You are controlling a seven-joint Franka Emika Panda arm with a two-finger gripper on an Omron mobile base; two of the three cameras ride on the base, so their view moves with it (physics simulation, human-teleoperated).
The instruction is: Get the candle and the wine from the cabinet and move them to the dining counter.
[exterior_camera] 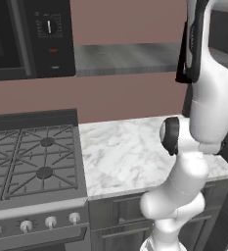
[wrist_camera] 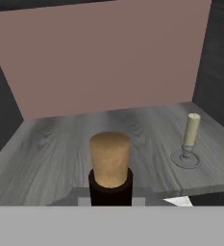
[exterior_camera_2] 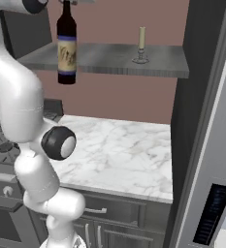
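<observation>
- Pink wall at the back, with a black microwave with a dial (exterior_camera: pixel 32 34) on the far left and a grey gas stove with black grates (exterior_camera: pixel 32 162) under it.
- Next comes the small white marble desk with grey veins (exterior_camera_2: pixel 119 150), bare on top.
- Above it runs the long grey streaked shelf slab of the cabinet (exterior_camera_2: pixel 109 58).
- The tall dark glass wine bottle with a cream-gold label (exterior_camera_2: pixel 66 46) hangs in the air in front of the shelf's left part, upright, its bottom clear of the slab.
- The pincer (exterior_camera_2: pixel 66 3) sits at the very top edge of the right base view, pressed shut on the bottle's neck. The hand view looks forward and down at a slant past the bottle's tan top (wrist_camera: pixel 110 158).
- I think the bottle is heavy, hard, smooth and can break. Held so high up, it may swing or slip, so slow moves are best.
- Further right on the shelf stands the short cream candle in a small grey metal holder (exterior_camera_2: pixel 141 46), well apart from the bottle.
- I think the candle is light and tips over easily. A good place to pinch it is low on the stick, just above the holder.
</observation>
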